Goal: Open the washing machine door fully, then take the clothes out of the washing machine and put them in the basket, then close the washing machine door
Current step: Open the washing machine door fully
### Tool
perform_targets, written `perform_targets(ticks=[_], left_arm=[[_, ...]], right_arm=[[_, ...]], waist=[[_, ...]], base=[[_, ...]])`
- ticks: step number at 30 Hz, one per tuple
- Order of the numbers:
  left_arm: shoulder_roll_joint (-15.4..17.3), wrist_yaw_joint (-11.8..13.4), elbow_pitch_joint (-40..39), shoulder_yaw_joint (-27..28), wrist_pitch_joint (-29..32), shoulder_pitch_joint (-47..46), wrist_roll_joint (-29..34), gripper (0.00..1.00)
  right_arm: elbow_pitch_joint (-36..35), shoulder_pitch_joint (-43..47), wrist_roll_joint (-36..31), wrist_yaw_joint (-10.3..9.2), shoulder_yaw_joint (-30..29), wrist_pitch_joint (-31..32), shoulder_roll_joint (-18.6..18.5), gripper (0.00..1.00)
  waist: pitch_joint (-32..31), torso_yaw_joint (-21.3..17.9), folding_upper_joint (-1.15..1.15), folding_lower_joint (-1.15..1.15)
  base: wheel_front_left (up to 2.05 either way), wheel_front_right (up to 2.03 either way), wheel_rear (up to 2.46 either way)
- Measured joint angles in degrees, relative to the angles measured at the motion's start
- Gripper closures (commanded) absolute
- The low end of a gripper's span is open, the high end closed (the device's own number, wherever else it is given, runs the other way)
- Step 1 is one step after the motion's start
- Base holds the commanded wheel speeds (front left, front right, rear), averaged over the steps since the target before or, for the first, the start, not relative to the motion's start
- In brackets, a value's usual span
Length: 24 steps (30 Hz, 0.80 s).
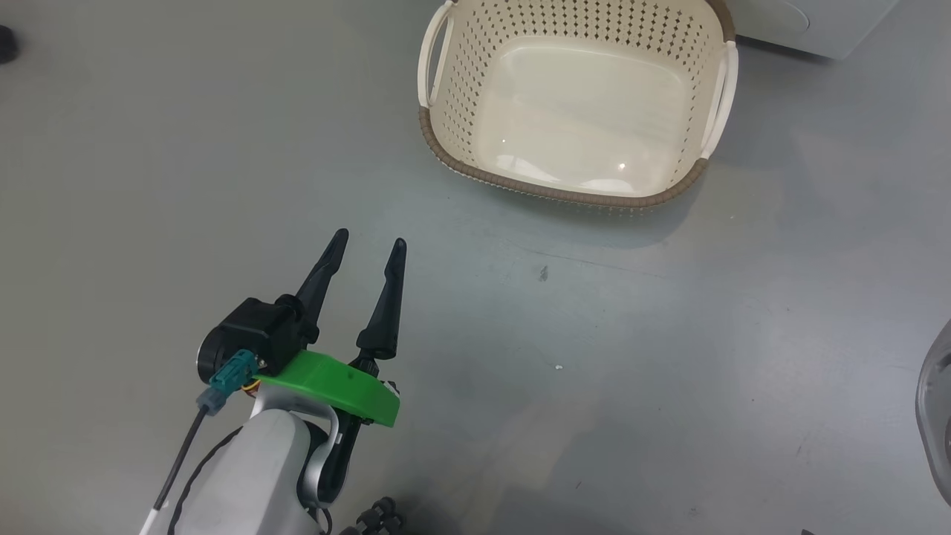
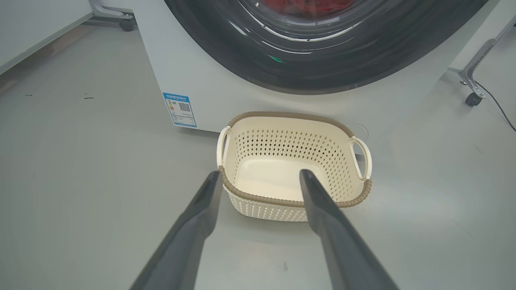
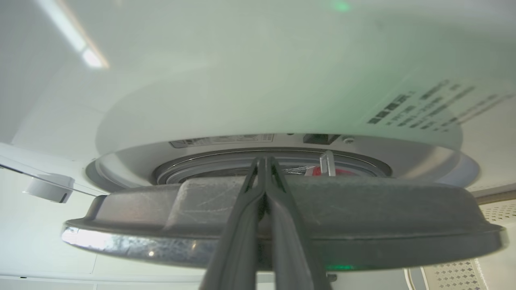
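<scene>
Right gripper [image 3: 264, 161] closed, door [image 3: 383, 219] edge-on, seemingly ajar

Grey smooth floor [image 1: 148, 148] all around the left tool [image 1: 370, 239], matte, soft glare patches. Small dark scuff [image 1: 543, 273] on it right of the tool's tips. White speck [image 1: 559, 366] also to the right, nearer the tool's base. Dark object [image 1: 4, 43] far left of the tool, cut off, can't tell what. Ahead-left of the left tool: white wall [image 2: 36, 24] with skirting band [image 2: 44, 48] along the floor, and a metal frame leg [image 2: 109, 11] on a caster. Ahead-right: second caster leg [image 2: 472, 94], black cable [image 2: 500, 106] lying beside it. Bright light strip [image 3: 90, 56] up-left of the right tool [image 3: 264, 159], blurred.
</scene>
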Motion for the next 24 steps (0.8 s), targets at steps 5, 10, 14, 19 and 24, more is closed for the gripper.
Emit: perform_targets(ticks=[5,10,14,19,24], left_arm=[[0.0,0.0,0.1,0.0,0.0,0.0,0.0,0.0],[0.0,0.0,0.1,0.1,0.0,-0.1,0.1,0.0],[0.0,0.2,0.2,0.1,0.0,-0.1,0.1,0.0],[0.0,0.2,0.3,0.1,0.0,-0.1,0.1,0.0],[0.0,0.2,0.5,0.1,0.0,-0.1,0.5,0.0]], right_arm=[[1.0,-0.5,1.3,-0.1,-0.5,2.1,-0.3,1.0],[1.7,-0.7,2.0,-0.13,-0.7,4.1,-0.7,1.0],[2.4,-0.7,4.0,-0.14,-1.4,6.1,-0.7,1.0],[3.0,-0.7,4.3,-0.55,-1.3,7.8,-0.7,1.0],[3.8,-0.3,4.3,-0.55,-0.9,9.2,-1.0,1.0]], waist=[[-0.1,-0.2,0.0,0.0],[-0.2,-0.2,0.0,0.0],[-0.3,-0.2,0.0,0.0],[-0.5,-0.3,0.0,0.0],[-0.9,-0.4,0.0,0.0]], base=[[0.0,0.0,0.0],[0.0,0.0,0.0],[0.0,0.0,0.0],[0.0,0.0,0.0],[0.0,0.0,0.0]])
